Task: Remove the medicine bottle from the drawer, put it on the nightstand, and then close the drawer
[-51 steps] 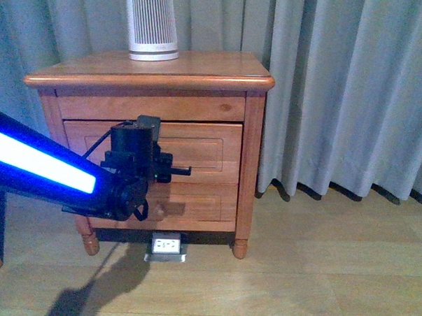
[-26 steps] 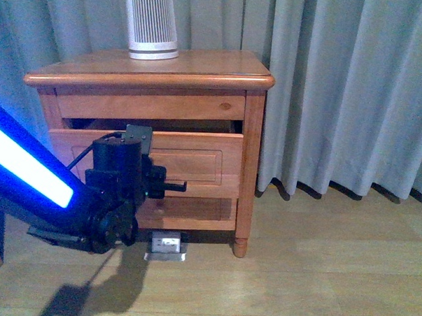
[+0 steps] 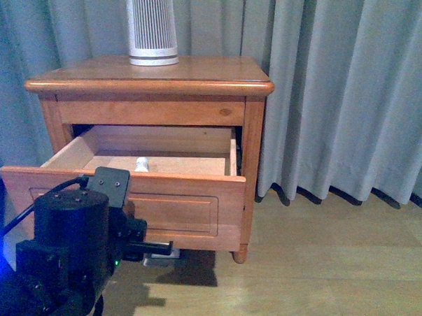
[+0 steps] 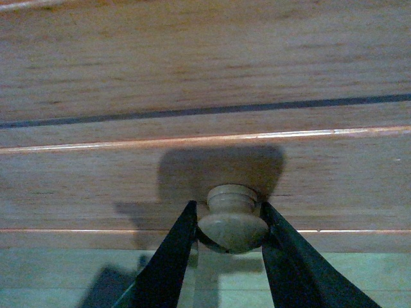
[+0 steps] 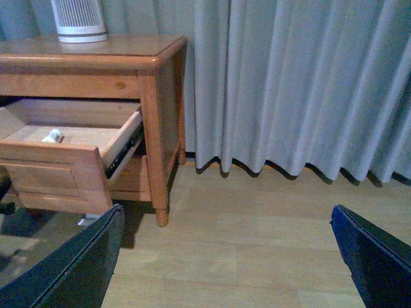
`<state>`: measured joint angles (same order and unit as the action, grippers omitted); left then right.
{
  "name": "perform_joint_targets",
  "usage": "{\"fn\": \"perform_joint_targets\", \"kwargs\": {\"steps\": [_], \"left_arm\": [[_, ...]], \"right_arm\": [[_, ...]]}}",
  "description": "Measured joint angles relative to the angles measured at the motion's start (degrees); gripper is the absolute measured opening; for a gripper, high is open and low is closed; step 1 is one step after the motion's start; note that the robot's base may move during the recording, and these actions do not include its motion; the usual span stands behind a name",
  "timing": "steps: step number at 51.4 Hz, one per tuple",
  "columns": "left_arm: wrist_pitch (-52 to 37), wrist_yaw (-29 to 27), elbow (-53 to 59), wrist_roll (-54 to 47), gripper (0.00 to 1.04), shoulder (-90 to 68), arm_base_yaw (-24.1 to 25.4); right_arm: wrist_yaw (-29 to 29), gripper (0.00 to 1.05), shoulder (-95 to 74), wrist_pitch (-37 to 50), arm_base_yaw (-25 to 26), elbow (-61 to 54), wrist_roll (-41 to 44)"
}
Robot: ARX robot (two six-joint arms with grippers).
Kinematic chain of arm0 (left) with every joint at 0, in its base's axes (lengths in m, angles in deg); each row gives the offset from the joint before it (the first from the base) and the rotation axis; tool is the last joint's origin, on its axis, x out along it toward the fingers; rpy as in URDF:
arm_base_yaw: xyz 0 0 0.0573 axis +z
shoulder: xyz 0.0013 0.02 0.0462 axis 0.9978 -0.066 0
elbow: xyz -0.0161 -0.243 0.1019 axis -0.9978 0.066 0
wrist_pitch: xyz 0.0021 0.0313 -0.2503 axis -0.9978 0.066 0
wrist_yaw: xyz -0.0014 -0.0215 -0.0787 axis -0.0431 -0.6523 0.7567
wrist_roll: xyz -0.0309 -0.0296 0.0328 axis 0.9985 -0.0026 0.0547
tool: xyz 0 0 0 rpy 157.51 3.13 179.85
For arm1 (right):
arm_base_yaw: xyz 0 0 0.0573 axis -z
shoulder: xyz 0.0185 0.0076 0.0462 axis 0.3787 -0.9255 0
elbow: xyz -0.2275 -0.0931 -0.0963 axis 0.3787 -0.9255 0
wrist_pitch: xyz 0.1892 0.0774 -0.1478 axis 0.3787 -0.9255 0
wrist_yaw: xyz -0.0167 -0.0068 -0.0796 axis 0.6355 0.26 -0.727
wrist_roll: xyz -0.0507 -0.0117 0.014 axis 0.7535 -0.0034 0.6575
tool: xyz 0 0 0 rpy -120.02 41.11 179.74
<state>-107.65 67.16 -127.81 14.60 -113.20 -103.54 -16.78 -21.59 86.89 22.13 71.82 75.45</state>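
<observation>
The nightstand [image 3: 201, 70] stands against the curtain with its upper drawer [image 3: 188, 199] pulled far out. A tiny white medicine bottle [image 3: 141, 163] lies on the drawer floor toward the back, and the right wrist view shows the medicine bottle [image 5: 52, 136] too. My left gripper [image 4: 228, 218] is shut on the round wooden drawer knob [image 4: 232, 224], one black finger on each side. In the front view the left arm's black wrist [image 3: 74, 243] hides the knob. My right gripper [image 5: 226, 212] hangs open over bare floor, to the right of the nightstand [image 5: 151, 61], holding nothing.
A tall white ribbed device [image 3: 152, 26] stands on the nightstand's top at the back left. Grey curtains [image 3: 340, 94] hang behind and to the right. Wooden floor [image 3: 318, 274] stretches to the right of the cabinet.
The drawer has gone from shut to far open, drawn out by my left gripper on its knob. The left arm has come closer to the camera, and the bottle inside now shows.
</observation>
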Motion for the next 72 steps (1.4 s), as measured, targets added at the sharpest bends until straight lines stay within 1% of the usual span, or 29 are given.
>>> {"fn": "perform_joint_targets", "kwargs": {"steps": [6,8,10,15,16,19,22,25,26,28,30,33,38,49,55,61,65,68,70,72], "left_arm": [[-0.04,-0.11,2.62,0.44,0.26,1.18,-0.46],[0.42,-0.11,3.19,0.83,0.27,1.60,-0.55],[1.03,0.00,3.87,1.20,0.35,2.25,-0.55],[1.40,-0.92,6.56,1.42,0.47,3.39,-0.55],[1.40,-1.31,7.56,1.42,0.53,3.63,-0.42],[1.92,-1.51,9.07,1.49,0.63,4.72,0.13],[2.97,-1.53,10.71,1.36,0.77,8.52,1.07],[4.76,-1.49,11.91,1.20,0.88,13.25,1.75],[5.11,-1.46,12.11,1.14,0.90,14.10,1.86],[6.69,-1.31,13.09,0.92,0.96,17.84,2.25],[8.17,-1.16,13.94,0.57,0.99,20.92,2.58],[12.04,-0.44,16.17,-0.17,0.97,28.59,3.32],[17.22,0.04,18.71,-1.31,0.98,38.23,4.11],[30.99,-0.42,25.70,-3.13,0.98,65.31,5.84],[39.80,-2.38,30.49,-4.13,0.98,80.41,5.97],[51.30,-6.25,35.04,-3.87,0.98,96.83,5.60],[58.40,-9.25,37.38,-3.10,0.98,106.20,4.26],[66.36,-13.29,39.98,-2.14,0.98,116.85,2.05],[70.62,-14.16,40.81,-0.39,0.98,121.35,1.68],[71.17,-14.86,42.21,0.92,0.98,124.19,1.55]], "right_arm": [[0.00,0.98,0.00,0.00,0.00,0.00,0.00],[0.00,0.98,0.00,0.00,0.00,0.00,0.00],[0.00,0.98,0.00,0.00,0.00,0.00,0.00],[0.00,0.98,0.00,0.00,0.00,0.00,0.00],[0.00,0.98,0.00,0.00,0.00,0.00,0.00],[0.00,0.98,0.00,0.00,0.00,0.00,0.00],[0.00,0.98,0.00,0.00,0.00,0.00,0.00],[0.00,0.98,0.00,0.00,0.00,0.00,0.00],[0.00,0.98,0.00,0.00,0.00,0.00,0.00],[0.00,0.98,0.00,0.00,0.00,0.00,0.00],[0.00,0.98,0.00,0.00,0.00,0.00,0.00],[0.00,0.98,0.00,0.00,0.00,0.00,0.00],[0.00,0.98,0.00,0.00,0.00,0.00,0.00],[0.00,0.98,0.00,0.00,0.00,0.00,0.00],[0.00,0.98,0.00,0.00,0.00,0.00,0.00],[0.00,0.98,0.00,0.00,0.00,0.00,0.00],[0.02,0.98,0.00,0.00,0.00,0.00,-0.02],[0.00,0.98,0.00,0.00,0.00,0.00,0.00],[0.00,0.98,0.00,0.00,0.00,0.00,0.00],[0.00,0.98,0.00,0.00,0.00,0.00,0.00]]}}
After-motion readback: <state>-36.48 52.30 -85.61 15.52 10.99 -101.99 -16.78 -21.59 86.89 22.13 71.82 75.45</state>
